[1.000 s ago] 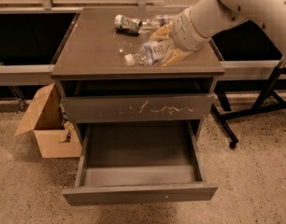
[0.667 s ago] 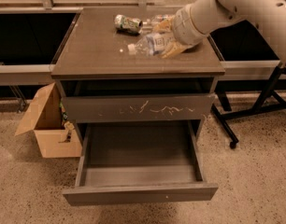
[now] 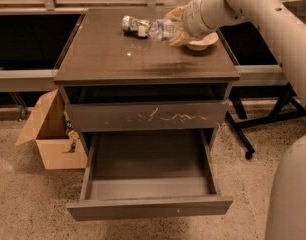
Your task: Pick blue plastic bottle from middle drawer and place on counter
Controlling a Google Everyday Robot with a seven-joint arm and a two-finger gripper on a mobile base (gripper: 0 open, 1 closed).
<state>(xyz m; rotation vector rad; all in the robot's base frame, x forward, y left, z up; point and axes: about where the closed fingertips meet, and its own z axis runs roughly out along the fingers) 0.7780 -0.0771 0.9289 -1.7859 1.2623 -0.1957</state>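
My gripper (image 3: pixel 174 28) is over the back right of the counter (image 3: pixel 118 59), shut on the blue plastic bottle (image 3: pixel 160 29). The bottle lies sideways in the fingers (image 3: pixel 179 36), its clear body sticking out to the left, low over the counter top. Whether it touches the top I cannot tell. The middle drawer (image 3: pixel 148 206) is pulled wide open below, and its grey inside holds nothing.
A crushed green-printed container (image 3: pixel 133 24) lies on the counter just left of the bottle. A white bowl (image 3: pixel 205 43) sits under my wrist. The scratched drawer front (image 3: pixel 148 116) is shut above the open drawer. A cardboard box (image 3: pixel 48 134) stands on the floor at left, and a black stand leg (image 3: pixel 243 134) at right.
My gripper has carried the bottle from the middle right of the counter toward its back, close to the crushed container.
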